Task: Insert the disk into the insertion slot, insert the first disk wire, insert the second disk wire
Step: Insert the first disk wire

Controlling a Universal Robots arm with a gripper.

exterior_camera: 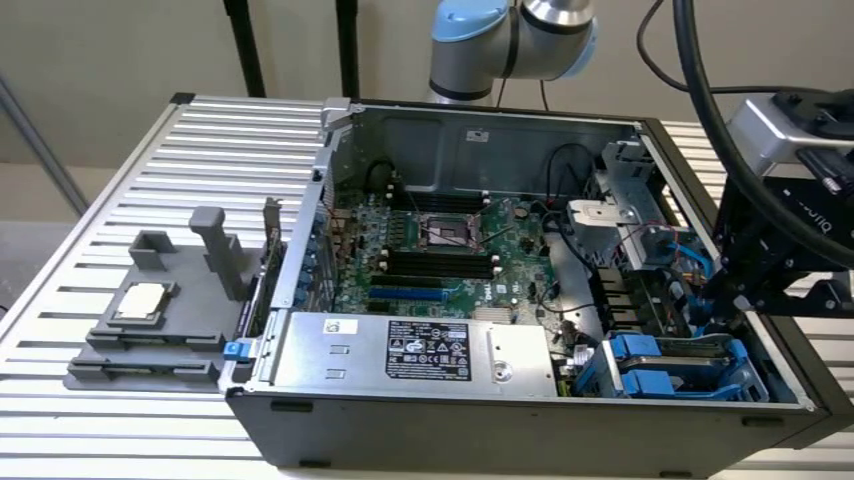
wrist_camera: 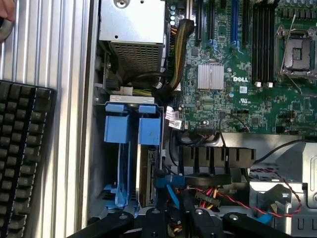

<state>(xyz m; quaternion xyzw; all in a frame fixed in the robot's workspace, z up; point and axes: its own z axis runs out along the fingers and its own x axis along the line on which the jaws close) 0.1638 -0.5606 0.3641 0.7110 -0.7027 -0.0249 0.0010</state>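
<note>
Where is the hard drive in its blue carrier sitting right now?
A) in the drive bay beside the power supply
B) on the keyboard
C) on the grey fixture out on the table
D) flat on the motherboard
A: the hard drive stands clipped in its blue carrier inside the drive bay, in the corner of the case next to the power supply.

Motherboard point(exterior_camera: 441, 250) — green, flecked with silver, black slots, one slot blue. Beside it the disk point(wrist_camera: 147, 173): silver-grey edge in a bright blue carrier frame point(wrist_camera: 149, 131). Power-supply box point(exterior_camera: 320, 355) next to the motherboard — plain silver, black label with white print. Case point(exterior_camera: 534, 420) around the motherboard dark grey. Table point(exterior_camera: 214, 150) outside it pale silver, ribbed in stripes. Keyboard point(wrist_camera: 20, 158) black. Wires point(wrist_camera: 277, 198) near the motherboard red and black.
</note>
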